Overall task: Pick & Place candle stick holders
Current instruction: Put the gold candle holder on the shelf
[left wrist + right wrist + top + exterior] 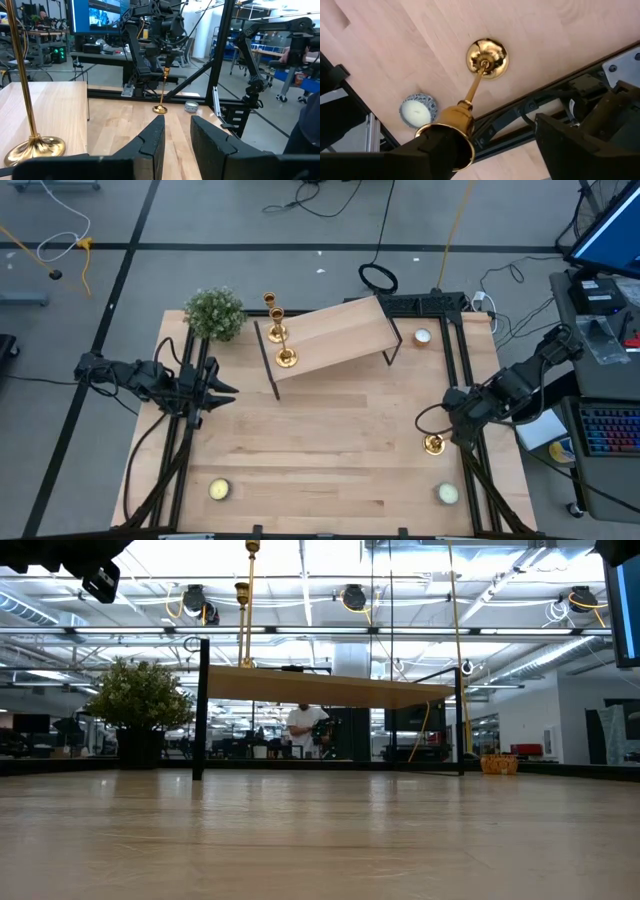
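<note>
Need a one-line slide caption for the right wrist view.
Right gripper poised around the top cup of a gold candlestick holder standing on the wooden table, beside a tealight.

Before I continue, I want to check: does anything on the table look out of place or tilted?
Nothing is spilled or broken. One candlestick stands alone near the table's right edge, under the right gripper, while two candlesticks stand on the raised shelf.
</note>
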Robot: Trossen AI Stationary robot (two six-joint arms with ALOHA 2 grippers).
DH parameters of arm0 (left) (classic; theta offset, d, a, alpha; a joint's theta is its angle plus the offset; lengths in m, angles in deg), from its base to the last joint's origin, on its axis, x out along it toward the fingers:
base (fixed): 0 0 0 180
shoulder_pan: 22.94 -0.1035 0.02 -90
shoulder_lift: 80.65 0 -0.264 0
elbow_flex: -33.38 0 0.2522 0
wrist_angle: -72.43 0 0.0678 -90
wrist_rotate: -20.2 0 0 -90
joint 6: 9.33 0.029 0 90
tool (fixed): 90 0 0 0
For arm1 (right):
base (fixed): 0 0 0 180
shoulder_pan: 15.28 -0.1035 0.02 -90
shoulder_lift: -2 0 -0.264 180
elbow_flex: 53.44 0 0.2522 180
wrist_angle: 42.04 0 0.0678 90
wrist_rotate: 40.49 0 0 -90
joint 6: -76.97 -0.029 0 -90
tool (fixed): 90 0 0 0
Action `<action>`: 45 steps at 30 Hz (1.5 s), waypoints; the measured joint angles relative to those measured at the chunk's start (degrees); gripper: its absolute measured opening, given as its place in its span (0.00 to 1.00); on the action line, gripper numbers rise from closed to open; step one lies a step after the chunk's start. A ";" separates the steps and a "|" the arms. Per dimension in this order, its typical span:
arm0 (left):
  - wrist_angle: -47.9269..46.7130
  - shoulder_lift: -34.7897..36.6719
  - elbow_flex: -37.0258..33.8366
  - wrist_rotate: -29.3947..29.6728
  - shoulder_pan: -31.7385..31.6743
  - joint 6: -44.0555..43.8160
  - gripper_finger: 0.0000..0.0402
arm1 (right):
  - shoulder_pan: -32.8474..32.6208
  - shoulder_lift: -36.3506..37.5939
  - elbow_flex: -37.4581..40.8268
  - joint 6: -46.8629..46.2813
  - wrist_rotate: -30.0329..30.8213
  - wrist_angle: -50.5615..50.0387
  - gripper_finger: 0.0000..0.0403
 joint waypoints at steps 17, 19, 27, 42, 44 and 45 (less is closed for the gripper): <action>0.01 0.00 0.00 0.00 0.01 0.05 0.23 | 0.01 -0.07 0.07 1.25 0.02 0.30 0.04; 0.05 0.00 0.00 0.02 -0.01 0.05 0.23 | 0.35 -0.05 0.07 1.50 0.04 -0.03 0.05; 0.46 0.00 0.00 0.02 -0.01 0.07 0.23 | 4.28 -2.20 -4.52 6.62 2.12 -1.34 0.03; 0.57 0.02 0.00 0.00 0.01 0.00 0.23 | 17.14 -20.11 -27.67 38.74 8.56 -1.73 0.03; 0.57 0.00 0.00 -0.02 0.01 -0.15 0.23 | 19.01 -22.35 -31.10 42.80 9.84 -1.80 0.03; 0.57 0.00 0.00 -0.04 0.00 -0.27 0.23 | 19.90 -23.45 -32.89 44.92 10.68 -1.85 0.03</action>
